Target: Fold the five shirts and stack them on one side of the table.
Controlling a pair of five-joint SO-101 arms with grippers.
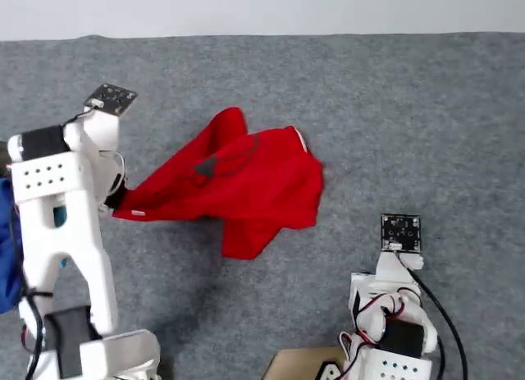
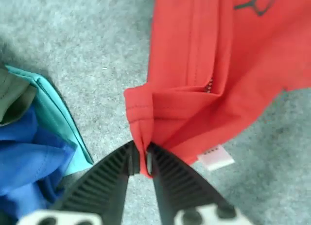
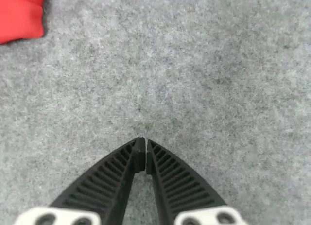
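The left claw [image 2: 140,159] pinched a hem corner of the red shirt [image 1: 246,179], which lay crumpled on the desk [image 1: 426,109]. The right claw [image 3: 141,149] rested closed and empty. Spreading seemed underway; next, probably flattening before folding.

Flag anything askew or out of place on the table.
The red shirt lies bunched and twisted on the table, unfolded, one hem corner pinched in the left gripper. A blue garment lies rumpled against a teal garment nearby.
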